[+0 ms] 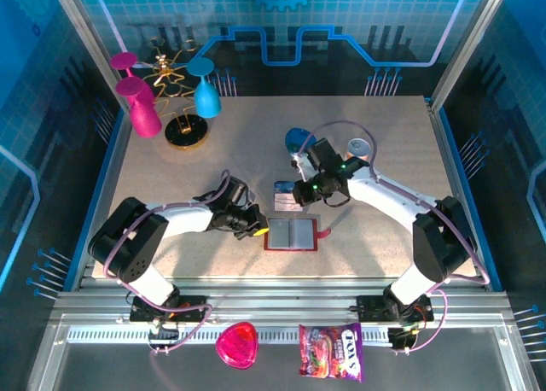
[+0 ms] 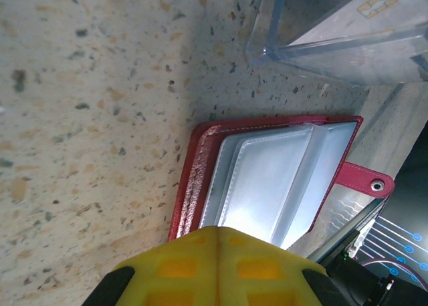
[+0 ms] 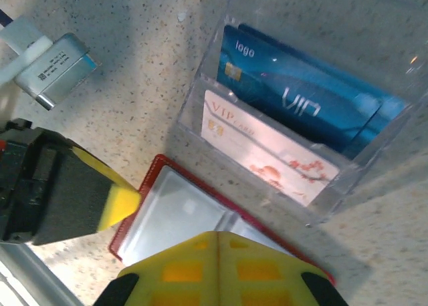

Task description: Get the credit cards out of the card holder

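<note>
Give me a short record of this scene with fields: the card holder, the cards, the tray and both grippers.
card holder: lies open, red cover, pale pockets look empty
blue cards: in the rear slot of the clear tray
pinkish-white card: in the tray's front slot
clear tray: just beyond the holder's far edge
left gripper: shut, at the holder's left edge
right gripper: shut, above the tray's right side
</note>
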You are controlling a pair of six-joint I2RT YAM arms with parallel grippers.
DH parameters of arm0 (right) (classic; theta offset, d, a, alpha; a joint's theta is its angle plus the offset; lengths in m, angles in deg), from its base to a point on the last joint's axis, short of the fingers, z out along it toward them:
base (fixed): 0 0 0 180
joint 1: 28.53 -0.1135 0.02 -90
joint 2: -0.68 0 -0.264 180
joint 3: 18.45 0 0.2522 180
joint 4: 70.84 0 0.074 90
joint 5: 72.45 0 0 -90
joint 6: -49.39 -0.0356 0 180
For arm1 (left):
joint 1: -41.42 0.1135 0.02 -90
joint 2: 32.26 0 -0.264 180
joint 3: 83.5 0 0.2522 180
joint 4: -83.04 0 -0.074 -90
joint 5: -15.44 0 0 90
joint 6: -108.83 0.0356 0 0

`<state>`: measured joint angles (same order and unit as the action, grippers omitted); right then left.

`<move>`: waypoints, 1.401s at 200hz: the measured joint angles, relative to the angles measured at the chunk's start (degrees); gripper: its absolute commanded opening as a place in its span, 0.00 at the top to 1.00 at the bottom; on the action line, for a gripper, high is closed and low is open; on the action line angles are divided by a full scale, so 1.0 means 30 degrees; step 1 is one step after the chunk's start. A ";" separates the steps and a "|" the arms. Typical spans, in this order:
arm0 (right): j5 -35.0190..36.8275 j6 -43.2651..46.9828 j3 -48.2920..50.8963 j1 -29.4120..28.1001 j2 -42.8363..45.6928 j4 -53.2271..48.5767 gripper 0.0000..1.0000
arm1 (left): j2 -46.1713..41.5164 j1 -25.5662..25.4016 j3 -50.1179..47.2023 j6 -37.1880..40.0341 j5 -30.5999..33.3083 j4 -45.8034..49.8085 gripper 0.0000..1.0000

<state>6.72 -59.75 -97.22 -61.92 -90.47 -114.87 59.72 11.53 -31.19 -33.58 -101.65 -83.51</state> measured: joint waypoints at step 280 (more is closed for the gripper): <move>-0.4051 -0.9559 0.4036 -0.2572 -0.2382 0.6105 0.79 | -0.0204 -0.0350 -0.0911 -0.0495 0.0226 -0.0539 0.97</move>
<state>-5.43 -88.42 -85.11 -69.63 -97.62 -96.55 59.11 10.48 -33.93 -35.06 -100.98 -85.13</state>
